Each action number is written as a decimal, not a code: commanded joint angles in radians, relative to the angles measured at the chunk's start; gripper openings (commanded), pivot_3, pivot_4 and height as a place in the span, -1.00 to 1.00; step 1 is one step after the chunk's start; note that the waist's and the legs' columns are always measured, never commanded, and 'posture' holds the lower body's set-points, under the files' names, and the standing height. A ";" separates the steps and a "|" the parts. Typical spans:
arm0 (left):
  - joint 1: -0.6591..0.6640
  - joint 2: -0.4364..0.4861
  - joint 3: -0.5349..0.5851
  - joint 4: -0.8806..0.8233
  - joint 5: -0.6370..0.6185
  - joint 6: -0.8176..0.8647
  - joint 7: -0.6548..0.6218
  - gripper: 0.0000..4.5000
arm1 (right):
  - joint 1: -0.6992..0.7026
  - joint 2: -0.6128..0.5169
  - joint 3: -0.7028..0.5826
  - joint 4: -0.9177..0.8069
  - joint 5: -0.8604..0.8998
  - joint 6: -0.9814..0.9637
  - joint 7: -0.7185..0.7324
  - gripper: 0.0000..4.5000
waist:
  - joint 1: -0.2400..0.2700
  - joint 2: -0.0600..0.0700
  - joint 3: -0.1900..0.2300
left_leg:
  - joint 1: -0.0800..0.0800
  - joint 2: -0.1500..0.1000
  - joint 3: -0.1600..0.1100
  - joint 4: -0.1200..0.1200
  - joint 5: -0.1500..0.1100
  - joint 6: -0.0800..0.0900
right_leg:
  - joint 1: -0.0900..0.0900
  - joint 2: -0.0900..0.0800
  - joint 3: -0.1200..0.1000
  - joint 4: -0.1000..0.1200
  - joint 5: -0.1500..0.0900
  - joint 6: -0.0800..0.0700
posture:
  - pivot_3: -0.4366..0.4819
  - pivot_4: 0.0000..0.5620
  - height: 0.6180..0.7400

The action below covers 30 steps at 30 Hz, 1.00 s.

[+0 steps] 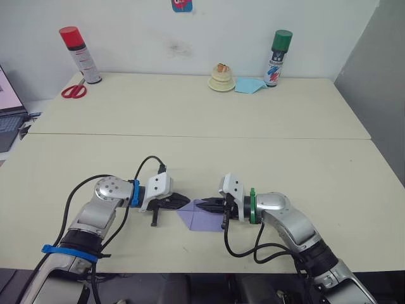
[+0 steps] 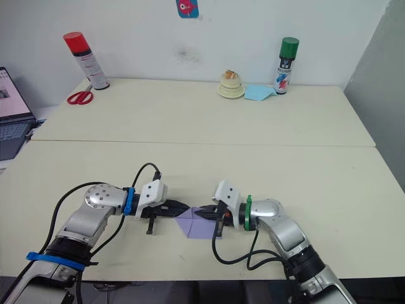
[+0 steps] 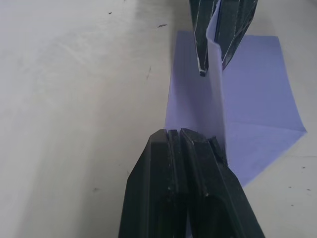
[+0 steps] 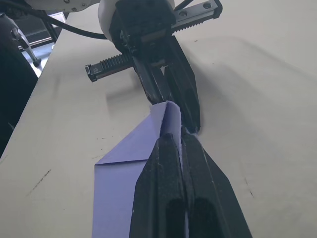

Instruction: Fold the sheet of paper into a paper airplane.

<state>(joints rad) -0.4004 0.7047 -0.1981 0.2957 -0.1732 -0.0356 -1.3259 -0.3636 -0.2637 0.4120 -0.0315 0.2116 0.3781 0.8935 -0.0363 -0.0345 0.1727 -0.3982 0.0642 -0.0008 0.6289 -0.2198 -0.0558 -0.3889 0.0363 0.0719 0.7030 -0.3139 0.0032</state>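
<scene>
Sheet of paper [image 1: 204,215]: thin lavender stock, partly folded to a point, lay in the front half of the matte cream worktop [image 1: 266,158]. Judged featherweight, limp, easily creased or torn; best held at the raised centre fold. Left gripper [image 1: 183,202] and right gripper [image 1: 201,205], hard black tapered fingers, each pinched that upright fold from opposite ends.

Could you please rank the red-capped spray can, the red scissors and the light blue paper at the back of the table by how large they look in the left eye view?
1. Red-capped spray can, clearly largest.
2. Light blue paper.
3. Red scissors, close to the blue paper in apparent size, so that order is unsure.
</scene>
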 commanded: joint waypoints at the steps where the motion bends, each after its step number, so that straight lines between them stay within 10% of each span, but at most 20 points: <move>1: 0.024 0.032 -0.006 0.055 0.039 0.010 -0.007 -0.84 | -0.003 -0.013 -0.031 -0.016 0.002 -0.004 -0.009 -0.99 | -0.001 0.000 0.000 | 0.000 0.000 0.000 0.000 0.000 0.000 | 0.000 0.000 0.000 0.000 0.000 0.000 | -0.05 -0.47 0.96; 30: 0.062 0.044 -0.014 0.021 0.043 0.009 -0.024 -0.84 | -0.013 -0.008 -0.072 0.037 0.035 0.171 -0.089 -0.99 | -0.005 0.000 0.000 | -0.001 0.000 0.000 -0.002 0.000 0.000 | 0.000 0.000 0.000 -0.004 0.000 0.001 | -0.05 -0.47 0.96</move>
<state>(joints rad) -0.3782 0.7205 -0.1842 0.2925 -0.1762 -0.0490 -1.3390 -0.3755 -0.2550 0.3755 -0.0222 0.2670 0.5391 0.8383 -0.0414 -0.0344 0.1726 -0.3991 0.0643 -0.0004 0.6270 -0.2199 -0.0558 -0.3885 0.0362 0.0719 0.6984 -0.3136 0.0037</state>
